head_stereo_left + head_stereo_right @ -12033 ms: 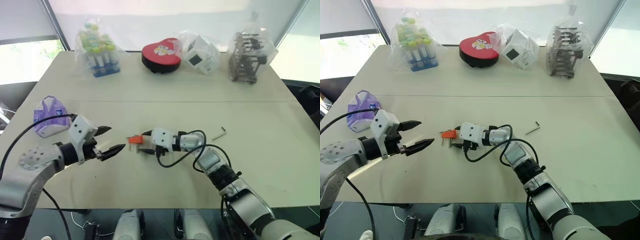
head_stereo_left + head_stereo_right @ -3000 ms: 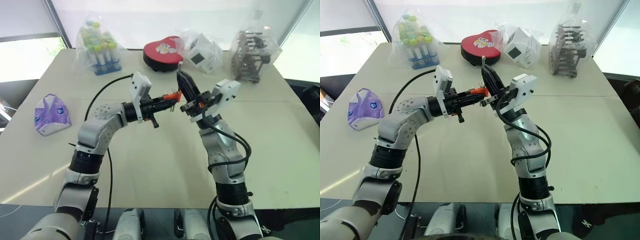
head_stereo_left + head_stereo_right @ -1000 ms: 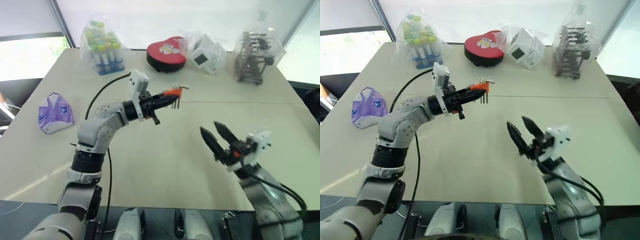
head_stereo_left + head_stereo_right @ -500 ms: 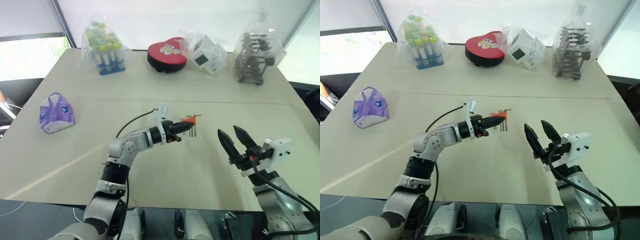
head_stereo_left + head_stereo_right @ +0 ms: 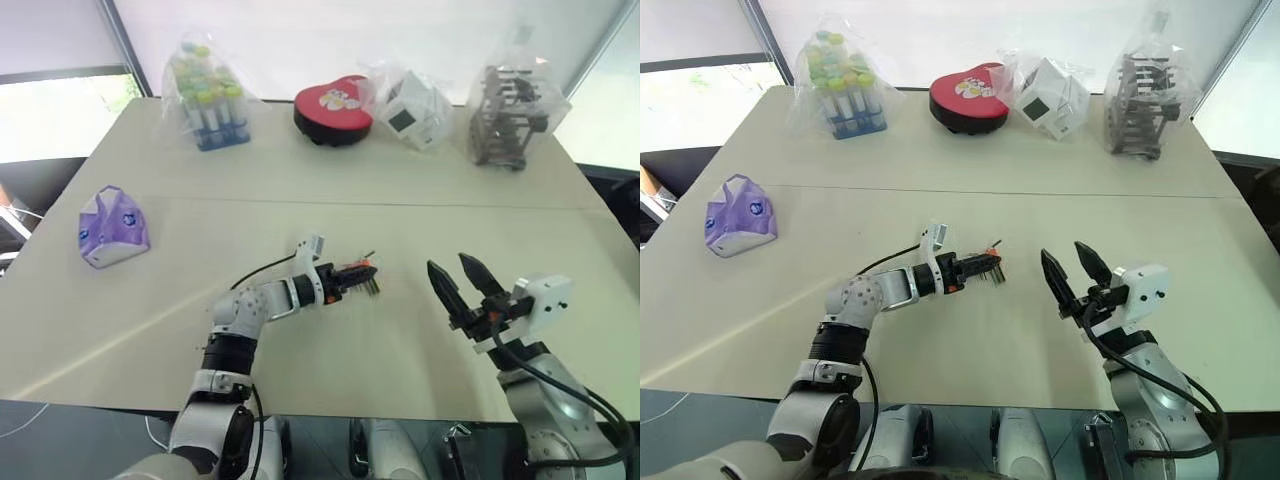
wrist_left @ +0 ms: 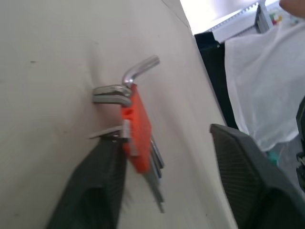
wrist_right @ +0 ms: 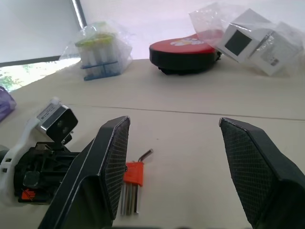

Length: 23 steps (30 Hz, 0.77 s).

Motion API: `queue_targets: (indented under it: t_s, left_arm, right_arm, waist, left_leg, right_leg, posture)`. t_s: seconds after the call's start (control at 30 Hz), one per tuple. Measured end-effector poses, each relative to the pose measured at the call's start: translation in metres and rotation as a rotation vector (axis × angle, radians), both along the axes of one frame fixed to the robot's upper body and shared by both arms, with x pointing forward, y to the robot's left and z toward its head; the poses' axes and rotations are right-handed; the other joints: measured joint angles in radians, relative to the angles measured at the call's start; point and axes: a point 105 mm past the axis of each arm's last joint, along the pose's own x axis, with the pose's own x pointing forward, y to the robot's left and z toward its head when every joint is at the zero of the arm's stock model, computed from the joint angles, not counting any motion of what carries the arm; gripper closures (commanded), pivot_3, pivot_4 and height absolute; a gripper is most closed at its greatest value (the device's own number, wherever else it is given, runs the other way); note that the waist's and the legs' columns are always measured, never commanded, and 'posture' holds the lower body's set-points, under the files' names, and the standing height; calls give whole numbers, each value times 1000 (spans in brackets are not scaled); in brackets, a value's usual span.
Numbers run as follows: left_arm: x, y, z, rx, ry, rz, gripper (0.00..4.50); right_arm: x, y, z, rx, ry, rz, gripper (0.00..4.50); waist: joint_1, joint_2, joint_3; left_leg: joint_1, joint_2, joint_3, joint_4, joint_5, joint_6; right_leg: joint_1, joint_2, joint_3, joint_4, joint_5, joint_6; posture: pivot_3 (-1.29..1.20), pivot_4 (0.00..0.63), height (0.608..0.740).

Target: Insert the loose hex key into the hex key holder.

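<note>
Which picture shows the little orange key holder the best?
The left wrist view: the hex key holder is close up, lying on the table with its keys sticking out. The right wrist view shows it smaller, and in the eye views it is tiny beside the left gripper.

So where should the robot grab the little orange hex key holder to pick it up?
Probably by the orange block of the hex key holder, pinching its two flat faces from above. It lies flat on the table, and thin keys stick out both ends, so only the plastic middle gives a solid hold.
</note>
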Motion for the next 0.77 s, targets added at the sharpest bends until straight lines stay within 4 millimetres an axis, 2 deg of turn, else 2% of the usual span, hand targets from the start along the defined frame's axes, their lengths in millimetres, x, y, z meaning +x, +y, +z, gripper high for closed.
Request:
queue_targets:
  t_s: [0.03, 0.27, 0.4, 0.6, 0.77]
  left_arm:
    - [-2, 1, 2, 30, -52, -18, 55]
    - [6, 27, 6, 298, -443, -5, 55]
    - [9, 41, 27, 352, -638, -1, 55]
    - [-2, 60, 50, 404, -796, -101, 55]
    - [-16, 75, 60, 420, -819, -207, 55]
  right_arm:
    - [0, 1, 0, -5, -1, 6, 1395]
    - [-2, 1, 0, -120, 22, 92, 1395]
    - [-6, 1, -4, -269, 83, 210, 1395]
    - [-10, -16, 7, -489, 160, 345, 1395]
    - [-10, -28, 18, -620, 208, 414, 1395]
  waist:
    - [-1, 0, 0]
    - [2, 1, -1]
    - [6, 1, -1]
    - [4, 1, -1]
    - [4, 0, 0]
  left_leg:
    - [1, 0, 0, 0, 0, 0]
    - [0, 0, 0, 0, 0, 0]
    - [-1, 0, 0, 0, 0, 0]
    - [-1, 0, 1, 0, -1, 1]
    - [-1, 0, 1, 0, -1, 1]
  right_leg:
    - [0, 0, 0, 0, 0, 0]
    - [0, 0, 0, 0, 0, -1]
    - [0, -2, 0, -2, 0, -1]
    - [0, -1, 0, -3, 0, -1]
    - [0, -1, 0, -3, 0, 0]
  posture:
    - [0, 150, 740]
    - [0, 150, 740]
    - [0, 150, 740]
    - [0, 150, 740]
    - [0, 150, 740]
